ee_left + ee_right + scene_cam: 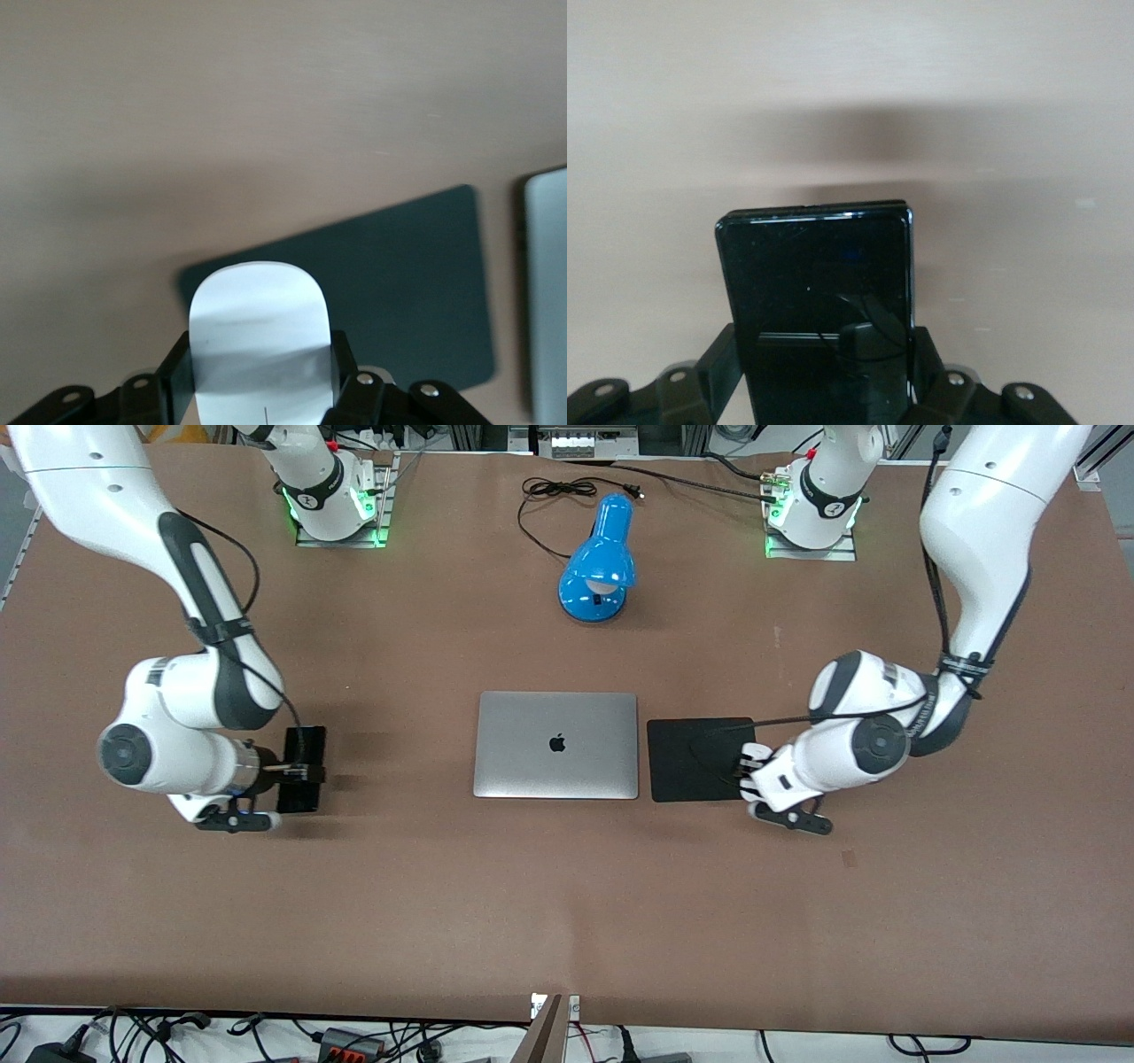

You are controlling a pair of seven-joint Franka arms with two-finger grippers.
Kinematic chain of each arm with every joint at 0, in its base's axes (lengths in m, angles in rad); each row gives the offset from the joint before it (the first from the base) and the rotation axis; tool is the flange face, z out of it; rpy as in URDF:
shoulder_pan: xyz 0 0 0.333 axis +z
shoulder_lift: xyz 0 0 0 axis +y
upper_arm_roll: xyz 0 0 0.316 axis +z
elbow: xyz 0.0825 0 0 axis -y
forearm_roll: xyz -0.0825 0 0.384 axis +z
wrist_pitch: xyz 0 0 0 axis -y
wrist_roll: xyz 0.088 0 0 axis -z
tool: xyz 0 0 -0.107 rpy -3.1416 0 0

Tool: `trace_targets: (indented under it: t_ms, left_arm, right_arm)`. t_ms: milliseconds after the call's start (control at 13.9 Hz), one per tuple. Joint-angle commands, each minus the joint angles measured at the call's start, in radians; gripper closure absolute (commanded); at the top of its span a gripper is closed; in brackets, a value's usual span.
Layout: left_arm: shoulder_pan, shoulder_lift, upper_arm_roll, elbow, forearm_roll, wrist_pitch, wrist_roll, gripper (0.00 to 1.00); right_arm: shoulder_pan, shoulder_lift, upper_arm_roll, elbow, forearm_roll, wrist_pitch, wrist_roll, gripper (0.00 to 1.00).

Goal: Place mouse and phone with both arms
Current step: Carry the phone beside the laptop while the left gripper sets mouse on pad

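White mouse [259, 341] gripped by left hand [261, 390] over pad [416, 283] edge — right hand [824, 376] grips phone [818, 283].

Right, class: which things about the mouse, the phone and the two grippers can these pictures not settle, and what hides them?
- Front view: mouse hidden under left arm's wrist above the mouse pad.
- Left wrist view: mouse's front cut off by the edge; left gripper covers its sides.
- Right wrist view: phone lower end cut off; right gripper clamps it.
- Whether either touches the table: neither does.
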Motion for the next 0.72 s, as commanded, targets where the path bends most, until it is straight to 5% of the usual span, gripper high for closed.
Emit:
trace_targets:
  t_ms: [0,647]
  left_arm:
    - [-0.082,0.042,-0.008,0.015,0.019,0.0,-0.074,0.6]
    - [-0.126,0.121,0.022,0.06,0.116,0.025,-0.089,0.56]
  right_arm:
    - [0.117,0.051,-0.004,0.068,-0.001,-0.009,0.142,0.72]
    - [0.263,0.125,-0.004,0.069,-0.009,0.047,0.298,0.72]
